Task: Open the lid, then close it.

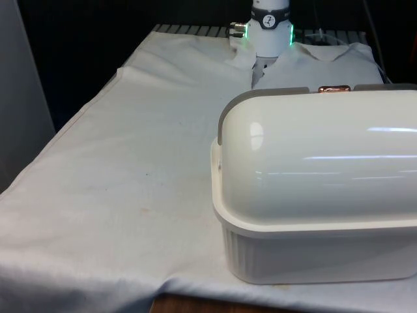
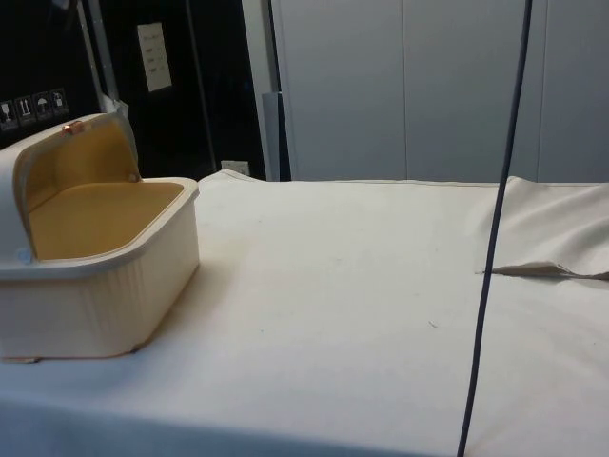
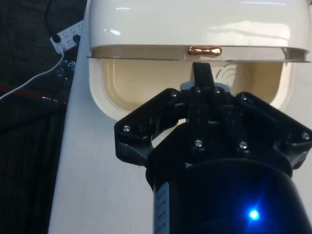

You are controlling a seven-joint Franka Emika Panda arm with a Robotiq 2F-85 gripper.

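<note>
While the pincer (image 3: pixel 202 73) is pressed together, one bread box (image 1: pixel 313 248) has its one lid (image 1: pixel 326 156) raised.

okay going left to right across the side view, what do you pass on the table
Bread box with its lid rolled open → bare white cloth → dark hanging cable → fold in the cloth.

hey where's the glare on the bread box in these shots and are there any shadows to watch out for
Front view: long white streaks of glare run across the bread box lid. Wrist view: bright reflections on the lid's top, above the copper handle, with the box interior in soft shade. Side view: no glare; a faint shadow on the cloth beside the box.
</note>
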